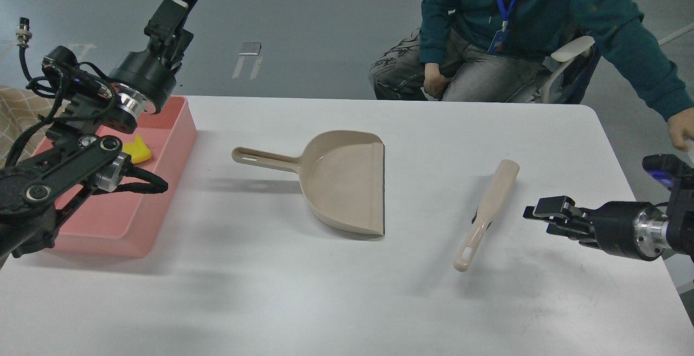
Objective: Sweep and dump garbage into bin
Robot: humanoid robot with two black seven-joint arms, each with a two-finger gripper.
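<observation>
With the yellow foam chunk already lying in the pink bin, both sets of fingers, left and right, empty and slightly parted, any careless left-arm descent risks knocking the bin off the counter.

The bin at 9 o'clock is salmon pink, and the scrap of garbage in it is bright yellow. The dustpan at centre and the brush toward 3 o'clock are both beige. The table is white. At 1 o'clock, the person wears a dark teal top, a blue lanyard and grey patterned trousers. Both arms are black.
</observation>
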